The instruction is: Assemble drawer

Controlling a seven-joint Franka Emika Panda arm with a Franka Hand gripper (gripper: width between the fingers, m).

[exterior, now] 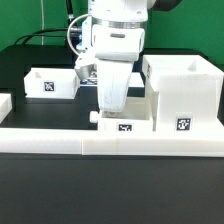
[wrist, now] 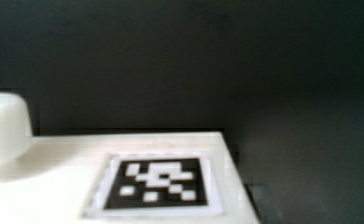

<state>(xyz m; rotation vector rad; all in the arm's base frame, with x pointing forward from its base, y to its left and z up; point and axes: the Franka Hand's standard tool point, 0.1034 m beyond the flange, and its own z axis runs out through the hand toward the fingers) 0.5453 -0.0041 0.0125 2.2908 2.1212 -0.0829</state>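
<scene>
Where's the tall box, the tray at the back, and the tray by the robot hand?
Tall casing (exterior: 181,98): exterior view, front wall.
Back tray (exterior: 47,86): exterior view, its tag.
Front tray (exterior: 125,127): exterior view, its tag.

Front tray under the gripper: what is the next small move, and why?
Probably push the front tray right, toward the casing. The gripper sits low on the front tray, beside the casing. The wrist view shows only one finger, so I cannot tell whether the gripper is shut.
</scene>
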